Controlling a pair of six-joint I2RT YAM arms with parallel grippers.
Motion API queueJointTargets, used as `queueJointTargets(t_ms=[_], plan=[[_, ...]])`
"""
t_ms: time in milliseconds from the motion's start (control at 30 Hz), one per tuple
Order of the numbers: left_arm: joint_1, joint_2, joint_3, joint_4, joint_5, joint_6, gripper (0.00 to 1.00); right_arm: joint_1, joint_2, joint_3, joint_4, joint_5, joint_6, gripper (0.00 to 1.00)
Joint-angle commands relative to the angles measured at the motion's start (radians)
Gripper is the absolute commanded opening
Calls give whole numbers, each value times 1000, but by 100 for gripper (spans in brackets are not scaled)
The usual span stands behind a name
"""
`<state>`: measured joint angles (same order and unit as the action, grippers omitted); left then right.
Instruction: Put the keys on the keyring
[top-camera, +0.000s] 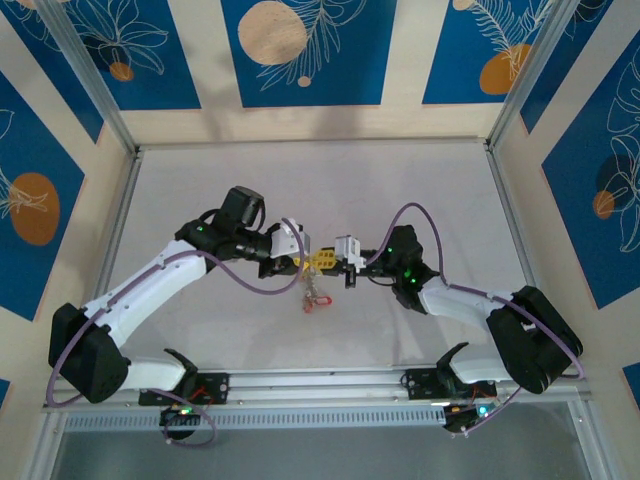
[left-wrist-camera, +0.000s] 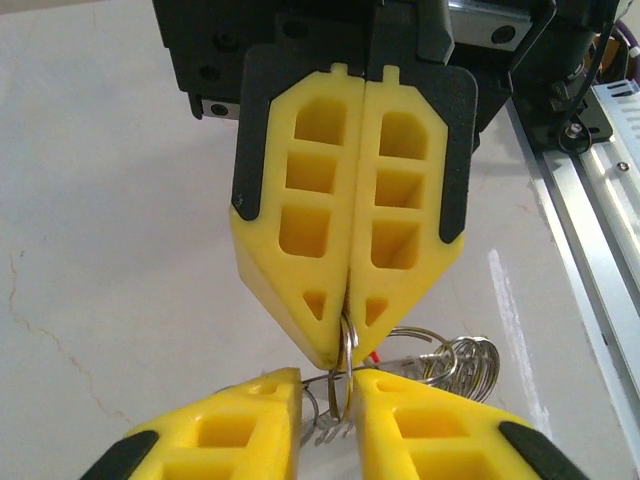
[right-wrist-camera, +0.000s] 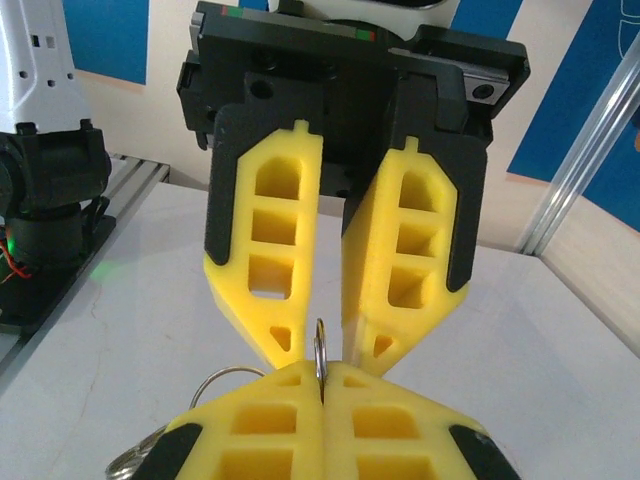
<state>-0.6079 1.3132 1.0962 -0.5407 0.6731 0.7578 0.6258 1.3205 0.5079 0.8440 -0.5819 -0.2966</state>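
While edge-on between narrowly parted left jaws, keyring (right-wrist-camera: 321, 350) tight in closed right jaws.

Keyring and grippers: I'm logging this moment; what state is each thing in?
right gripper, shut on the keyring.
left gripper, jaws slightly apart astride the keyring; grip unclear.
keyring, upright, edge-on to both wrist cameras.
keys, bunched beneath the grippers; hanging or resting, unclear.
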Motion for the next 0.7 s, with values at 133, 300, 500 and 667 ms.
queueJointTargets(t_ms=[133,300,500,667], plan=[[-7,-1,34,19,84,3,8,19,2,14,19,51,-38,0],[-6,-2,38,16,69,0,0,27,7,12,15,80,-46,0],[-7,-23,-1,47,-18,-12,0,28,3,0,53,125,-22,0],[-7,-35,19,-14,-117,19,0,26,3,-16,60,175,-35,31]])
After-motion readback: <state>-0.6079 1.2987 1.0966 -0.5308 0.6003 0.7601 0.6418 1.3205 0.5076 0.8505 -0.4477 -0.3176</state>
